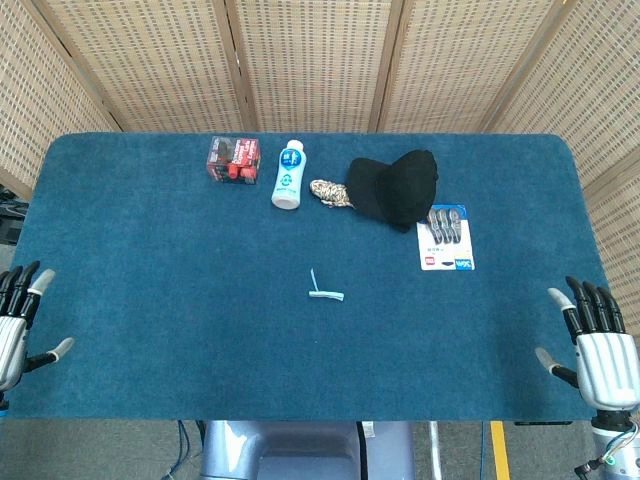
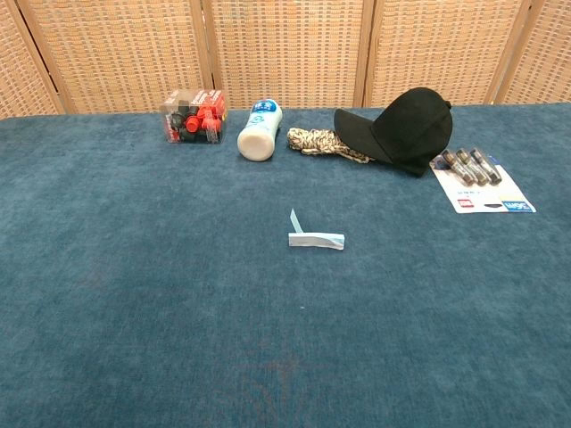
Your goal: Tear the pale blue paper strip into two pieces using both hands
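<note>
On the blue bench (image 1: 150, 300) lies one paper strip (image 1: 325, 292); one cap (image 1: 395, 185) and one bottle (image 1: 288, 175) sit beyond; left hand (image 1: 18, 320) and right hand (image 1: 598, 350) wide, empty.

A table (image 1: 150, 300) covered in deep blue felt stands before folding screens (image 1: 310, 60) of woven wicker in wooden frames — grey floor (image 1: 100, 450) below

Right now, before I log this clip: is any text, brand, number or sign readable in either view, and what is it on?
None can be read.
White bottle: blue label print, too blurred.
Battery card: red and blue patches of print, too small.
Clear box of red and black parts: no legible marking.
Black cap, pale blue paper strip: no text visible.
</note>
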Controlling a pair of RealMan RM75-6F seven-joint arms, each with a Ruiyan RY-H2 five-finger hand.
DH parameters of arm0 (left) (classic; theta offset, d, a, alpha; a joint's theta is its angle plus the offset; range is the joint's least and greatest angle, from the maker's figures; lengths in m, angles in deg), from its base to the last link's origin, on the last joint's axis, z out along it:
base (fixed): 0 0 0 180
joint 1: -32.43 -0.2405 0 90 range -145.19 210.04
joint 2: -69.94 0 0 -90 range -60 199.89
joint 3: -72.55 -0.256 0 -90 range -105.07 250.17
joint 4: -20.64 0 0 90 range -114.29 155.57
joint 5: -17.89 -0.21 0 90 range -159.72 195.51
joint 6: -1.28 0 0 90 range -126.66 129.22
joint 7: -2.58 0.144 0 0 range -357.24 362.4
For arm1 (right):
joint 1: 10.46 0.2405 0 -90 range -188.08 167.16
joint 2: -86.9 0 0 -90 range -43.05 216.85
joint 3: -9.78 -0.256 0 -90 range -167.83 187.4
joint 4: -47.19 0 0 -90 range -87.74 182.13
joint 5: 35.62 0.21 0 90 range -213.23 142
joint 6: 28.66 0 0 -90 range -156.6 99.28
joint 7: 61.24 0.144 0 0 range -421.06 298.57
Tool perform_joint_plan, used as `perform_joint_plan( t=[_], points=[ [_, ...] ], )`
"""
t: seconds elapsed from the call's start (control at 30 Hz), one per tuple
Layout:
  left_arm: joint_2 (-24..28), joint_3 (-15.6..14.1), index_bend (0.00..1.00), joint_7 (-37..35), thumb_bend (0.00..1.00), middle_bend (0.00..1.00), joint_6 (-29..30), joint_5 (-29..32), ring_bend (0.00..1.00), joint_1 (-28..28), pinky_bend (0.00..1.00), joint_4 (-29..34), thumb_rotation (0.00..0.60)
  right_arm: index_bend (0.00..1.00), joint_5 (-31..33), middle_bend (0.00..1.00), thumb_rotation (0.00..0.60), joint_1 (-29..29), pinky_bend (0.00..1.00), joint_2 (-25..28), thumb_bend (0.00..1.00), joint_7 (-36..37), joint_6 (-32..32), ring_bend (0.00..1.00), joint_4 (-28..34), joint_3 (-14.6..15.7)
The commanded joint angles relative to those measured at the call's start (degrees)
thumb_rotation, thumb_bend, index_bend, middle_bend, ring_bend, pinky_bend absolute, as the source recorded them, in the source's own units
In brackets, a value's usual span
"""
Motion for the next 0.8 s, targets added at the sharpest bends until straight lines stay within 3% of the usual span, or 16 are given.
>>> perform_joint_plan(
  t=[0.03,0.27,0.4,0.63,0.8],
  points=[
    [0.5,-0.1,0.0,1.2,0.0,0.0,-0.7,0.7,0.0,0.1,0.0,0.8,0.6,0.01,0.5,0.0,0.6,0.0,0.0,0.2,0.0,-0.9,0.9,0.0,0.5,0.2],
    [0.3,-0.3,0.0,2.3,0.0,0.0,-0.9,0.3,0.0,0.2,0.0,1.0,0.6,0.01,0.5,0.0,0.6,0.2,0.0,0.2,0.0,-1.0,1.5,0.0,0.8,0.4],
    [-0.1,0.0,0.0,2.5,0.0,0.0,-0.4,0.3,0.0,0.1,0.0,0.9,0.6,0.02,-0.2,0.0,0.6,2.4,0.0,0.4,0.0,-2.6,5.4,0.0,1.9,0.8],
    [-0.9,1.1,0.0,3.5,0.0,0.0,-1.4,2.2,0.0,0.7,0.0,0.4,0.6,0.1,4.4,0.0,0.6,13.7,0.0,2.3,0.0,-7.4,22.8,0.0,9.8,-3.4],
    [-1.2,1.8,0.0,3.9,0.0,0.0,-1.3,3.0,0.0,0.8,0.0,0.4,0.6,0.19,13.8,0.0,0.6,23.1,0.0,-1.7,0.0,-13.2,34.8,0.0,10.9,-8.5]
  ],
)
